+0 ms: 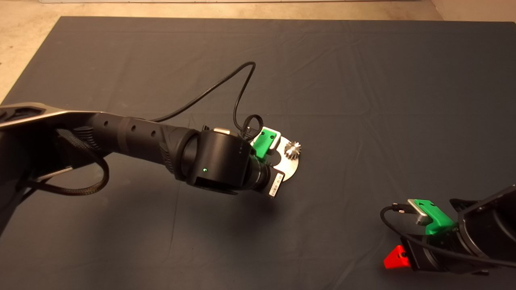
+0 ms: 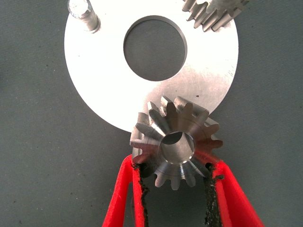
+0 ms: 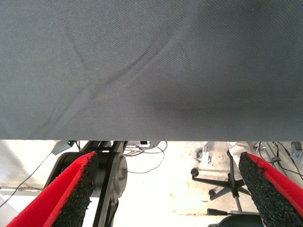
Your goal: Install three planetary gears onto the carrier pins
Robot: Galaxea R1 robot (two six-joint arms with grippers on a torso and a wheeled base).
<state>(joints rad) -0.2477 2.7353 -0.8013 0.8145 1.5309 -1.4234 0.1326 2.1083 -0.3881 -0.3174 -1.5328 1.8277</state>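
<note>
The shiny round disc [image 2: 109,85] with a central hole lies on the mat; in the head view its edge [image 1: 291,167] shows past my left wrist. One bare carrier pin [image 2: 84,14] stands on it. One planetary gear [image 2: 215,12] sits on the disc, also seen in the head view [image 1: 293,150]. My left gripper [image 2: 173,163] is shut on a second gear [image 2: 175,142], holding it at the disc's rim. No pin is in its bore. The third gear is out of view. My right gripper [image 3: 168,158] is open and empty, parked at the mat's near right [image 1: 397,257].
The left arm [image 1: 161,141] reaches across the middle of the dark mat [image 1: 363,80], with its black cable [image 1: 225,84] looping behind it. Past the mat's edge the right wrist view shows an office chair base [image 3: 222,179] on the floor.
</note>
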